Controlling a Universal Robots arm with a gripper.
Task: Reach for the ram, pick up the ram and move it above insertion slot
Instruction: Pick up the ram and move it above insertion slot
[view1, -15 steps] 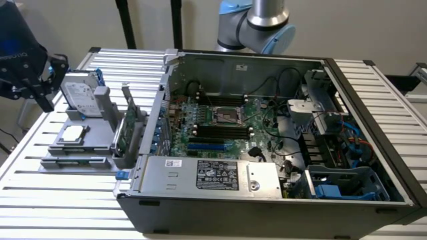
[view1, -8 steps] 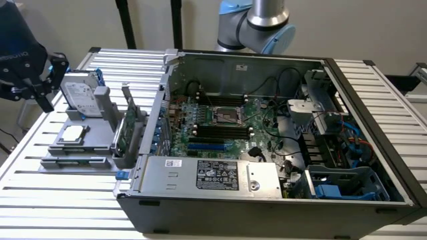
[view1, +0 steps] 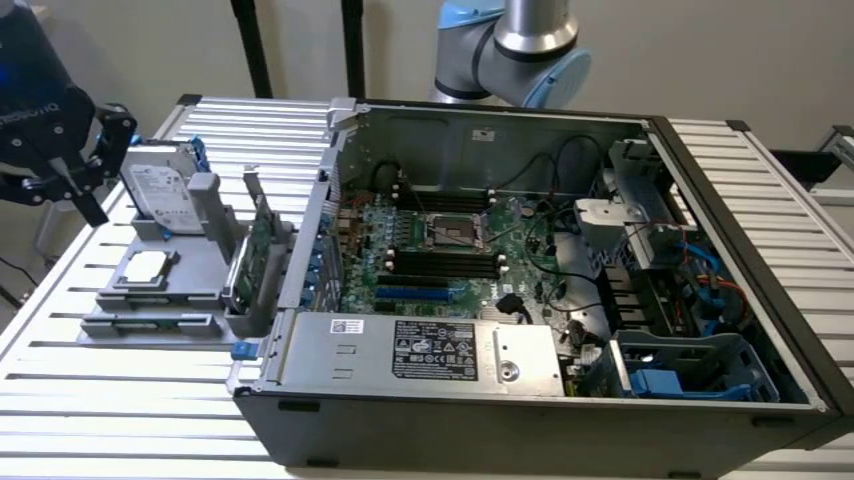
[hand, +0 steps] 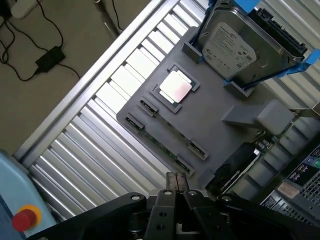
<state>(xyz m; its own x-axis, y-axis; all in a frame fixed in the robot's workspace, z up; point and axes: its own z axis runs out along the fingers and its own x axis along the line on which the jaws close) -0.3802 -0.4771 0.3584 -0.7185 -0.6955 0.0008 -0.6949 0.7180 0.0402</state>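
The ram (hand: 161, 144) is a thin green strip standing on edge between grey clips in the grey fixture (hand: 215, 125); its place at the fixture's front is (view1: 147, 321). My black gripper (view1: 83, 195) hovers high above the fixture's front side, on the exterior view's left, touching nothing. In the wrist view its fingertips (hand: 176, 182) are pressed together, a short way from the ram's near end. The insertion slot (view1: 441, 262) is one of several long black sockets on the motherboard inside the open computer case (view1: 747, 300).
The fixture also carries a silver hard drive with blue rails (view1: 160, 188), a CPU chip (view1: 147, 265) and a green expansion card (view1: 256, 258). A blue slot (view1: 414, 293) and the CPU socket (view1: 451, 232) flank the black sockets. The case walls stand high around the board.
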